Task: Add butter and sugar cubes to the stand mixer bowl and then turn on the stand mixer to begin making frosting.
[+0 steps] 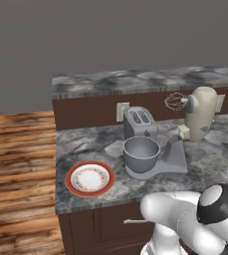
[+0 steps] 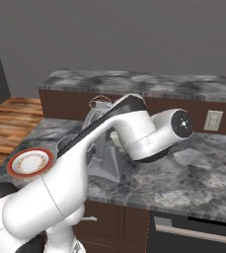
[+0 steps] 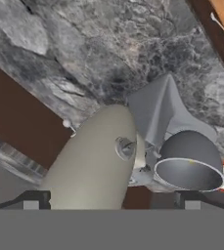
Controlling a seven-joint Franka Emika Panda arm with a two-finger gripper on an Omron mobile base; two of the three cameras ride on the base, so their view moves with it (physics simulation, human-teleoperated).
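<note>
The stand mixer (image 1: 201,112) stands on the counter with its cream head tilted up and its whisk in the air. The stand mixer bowl (image 1: 141,153), deep grey metal, sits on the mixer's grey base in front of the toaster. In the hand view my gripper (image 3: 111,202) is open, its two dark tips far apart at the bottom. It looks from close up at the cream mixer head (image 3: 94,161), with the bowl (image 3: 189,168) to the right. Nothing is between the fingers. The butter and sugar cubes are out of view. My arm (image 2: 134,128) covers most of the mixer in the right base view.
A silver two-slot toaster (image 1: 139,122) stands behind the bowl by the back wall. A red-rimmed plate (image 1: 68,179) lies near the counter's front left corner. A wall outlet (image 2: 212,120) is on the backsplash at right. Marbled grey counter (image 1: 210,154) stretches right of the mixer.
</note>
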